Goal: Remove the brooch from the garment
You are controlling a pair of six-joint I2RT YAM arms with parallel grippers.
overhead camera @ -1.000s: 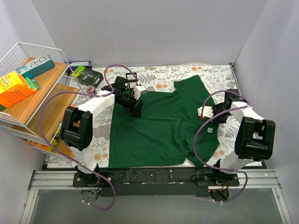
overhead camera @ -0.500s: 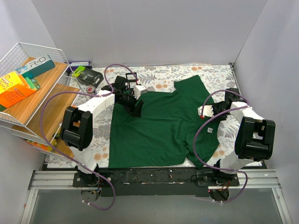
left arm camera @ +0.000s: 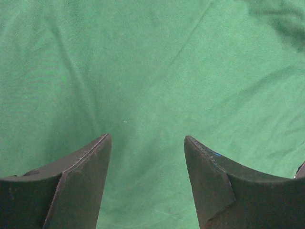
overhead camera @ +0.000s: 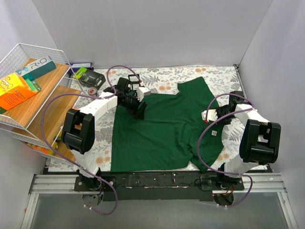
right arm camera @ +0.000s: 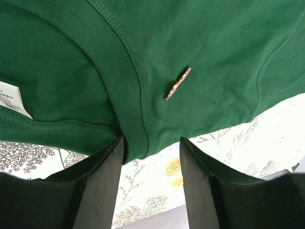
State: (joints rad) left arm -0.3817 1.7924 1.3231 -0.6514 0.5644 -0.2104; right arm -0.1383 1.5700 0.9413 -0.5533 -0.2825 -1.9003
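Observation:
The dark green T-shirt (overhead camera: 162,124) lies spread on the floral cloth. A small thin pinkish-gold brooch (right arm camera: 178,83) is pinned in the shirt just beside the ribbed collar band (right arm camera: 125,71); a white label (right arm camera: 10,99) shows inside the collar. My right gripper (right arm camera: 150,143) is open at the collar's edge, the brooch a little beyond its fingertips. In the top view it (overhead camera: 208,115) sits at the shirt's right side. My left gripper (left arm camera: 147,140) is open and empty just above plain green cloth, at the shirt's upper left (overhead camera: 139,110).
A wire basket (overhead camera: 19,57) with boxes stands on a wooden shelf at the left. A black tape roll (overhead camera: 91,79) and small boxes lie at the table's back left. The floral tablecloth (overhead camera: 162,78) shows beyond the shirt. Purple cables loop over both arms.
My left gripper has not moved. My right gripper has edged slightly forward. The shirt lies as before.

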